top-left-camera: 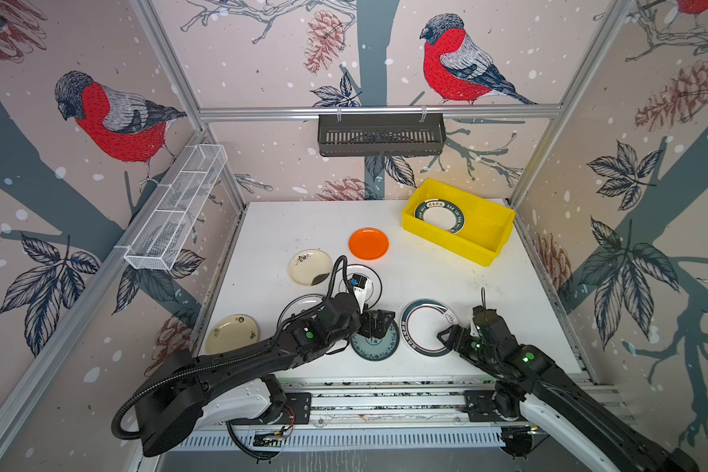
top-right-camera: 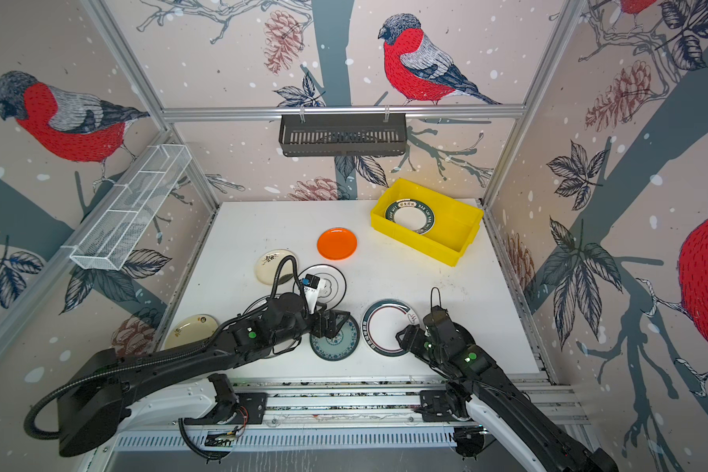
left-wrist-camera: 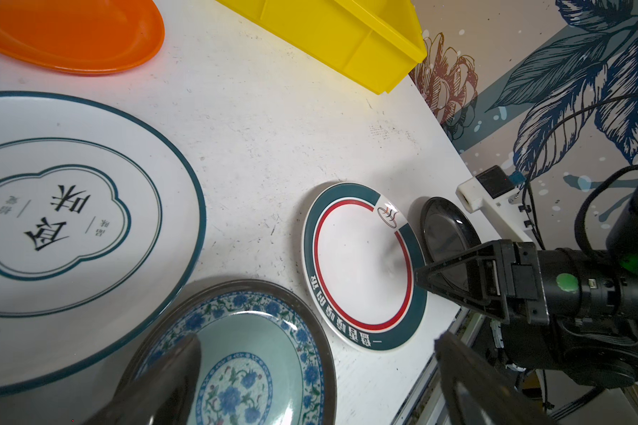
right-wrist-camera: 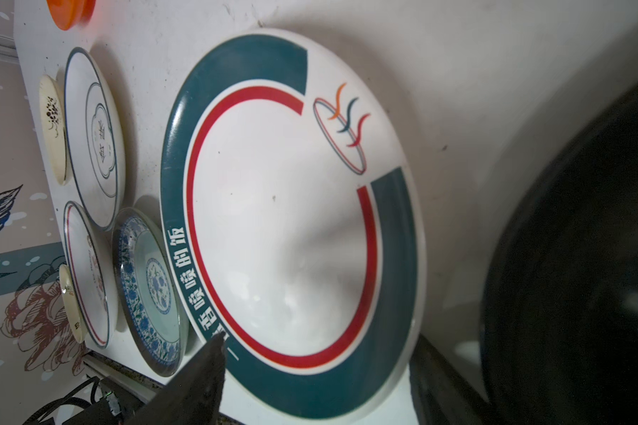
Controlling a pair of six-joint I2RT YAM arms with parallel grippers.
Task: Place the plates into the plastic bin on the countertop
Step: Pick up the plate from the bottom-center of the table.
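- The wrist views and the top right view catch the black plate (left-wrist-camera: 446, 232). It lies just beside the red-ringed plate (left-wrist-camera: 358, 265), and in the top left view the right arm covers it.
- In the right wrist view, the right gripper (top-left-camera: 446, 336) has its fingers (right-wrist-camera: 199, 382) apart at the near rim of the red-ringed plate. The rim sits between them and nothing is clamped.
- In the left wrist view, the left gripper (top-left-camera: 376, 327) is spread wide and holds nothing. One finger (left-wrist-camera: 163, 379) hangs over the blue-flowered plate (left-wrist-camera: 236, 368).
- That same view gives most of the thin-rimmed white plate (left-wrist-camera: 70, 220), characters and all. In both top views the left wrist hides part of it.
- The right wrist view also picks out a red-lined white plate (right-wrist-camera: 89, 265), which is mostly under the left arm from above.
- Only the top views look into the plastic bin (top-left-camera: 491, 245), at the far right of the countertop (top-left-camera: 446, 282). One dark-rimmed plate (top-left-camera: 440, 216) is in it, at the end nearer the back wall. The left wrist view shows just its outer wall.
- The black slatted basket (top-left-camera: 381, 135) hangs on the back rail and the white mesh basket (top-left-camera: 176, 208) on the left rail. I cannot tell their contents.
- Out on the countertop, apart from the bin, are the orange plate (top-left-camera: 368, 244), a sprigged cream plate (top-left-camera: 309, 266) and a second cream plate (top-left-camera: 232, 333) at the near left corner.
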